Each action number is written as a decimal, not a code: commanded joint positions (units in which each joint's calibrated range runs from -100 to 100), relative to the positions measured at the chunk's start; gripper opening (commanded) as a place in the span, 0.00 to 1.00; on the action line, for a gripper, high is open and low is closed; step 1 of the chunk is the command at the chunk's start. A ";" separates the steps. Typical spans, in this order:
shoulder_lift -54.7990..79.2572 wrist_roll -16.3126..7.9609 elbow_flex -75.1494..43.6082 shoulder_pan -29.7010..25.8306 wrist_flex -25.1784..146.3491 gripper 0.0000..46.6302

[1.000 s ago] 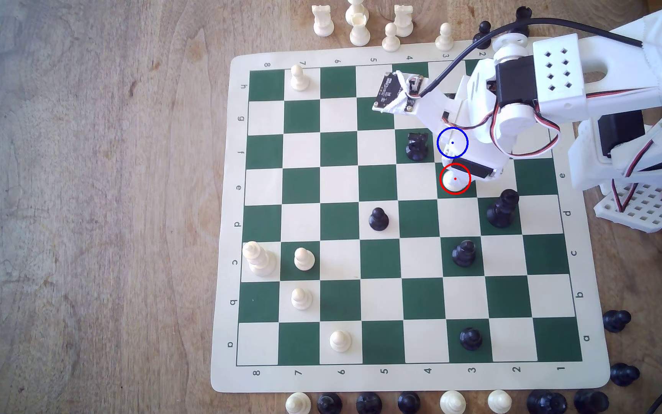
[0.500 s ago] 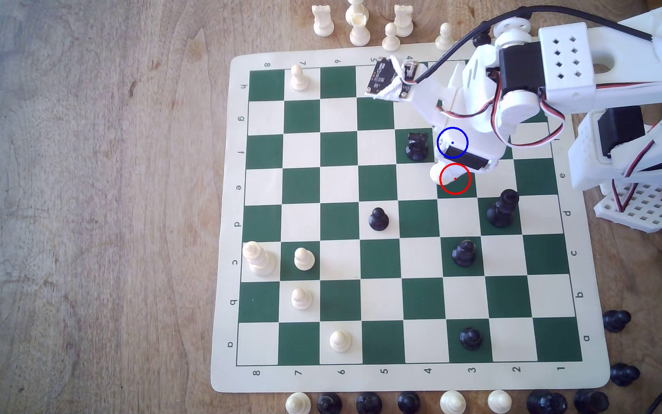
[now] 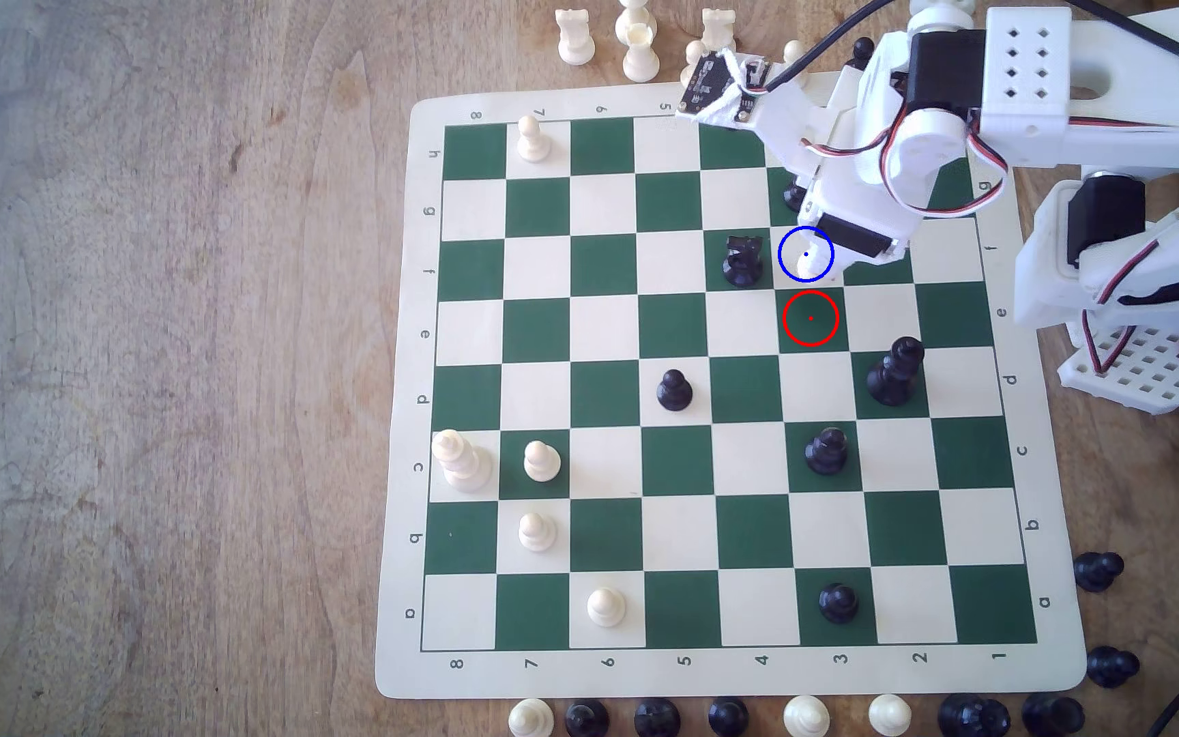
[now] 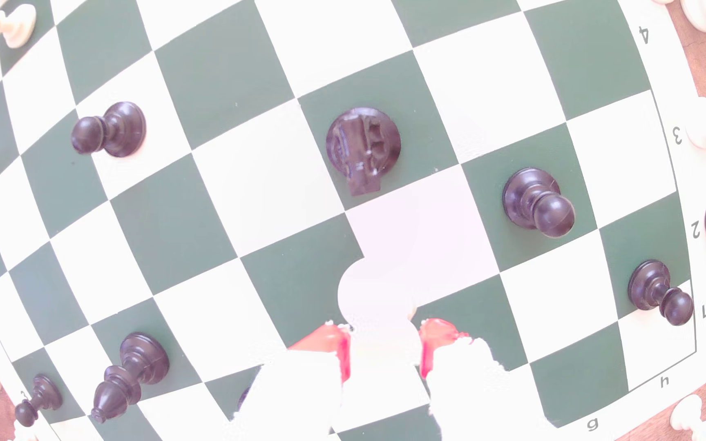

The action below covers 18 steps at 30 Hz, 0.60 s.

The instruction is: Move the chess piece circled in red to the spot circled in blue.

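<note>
Cream-white and washed out, the chess piece [image 3: 812, 266] is held up inside the blue ring [image 3: 806, 254] in the exterior view, in the gripper [image 3: 820, 244], with the black knight [image 3: 742, 259] just beside it on that view's left. The red ring [image 3: 811, 318] is circling a bare green square of the board [image 3: 643, 397]. In the wrist view, the 2 red-tipped fingers [image 4: 334, 343] are pinching the piece's [image 4: 374, 297] waist (edges blurring into white), its round base hanging over the green-and-cream squares [image 4: 164, 237].
</note>
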 commanded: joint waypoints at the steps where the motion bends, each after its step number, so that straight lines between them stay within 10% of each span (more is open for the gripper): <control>1: 1.43 0.68 -0.61 1.09 -1.97 0.08; 18: 6.36 2.05 2.02 4.22 -8.27 0.09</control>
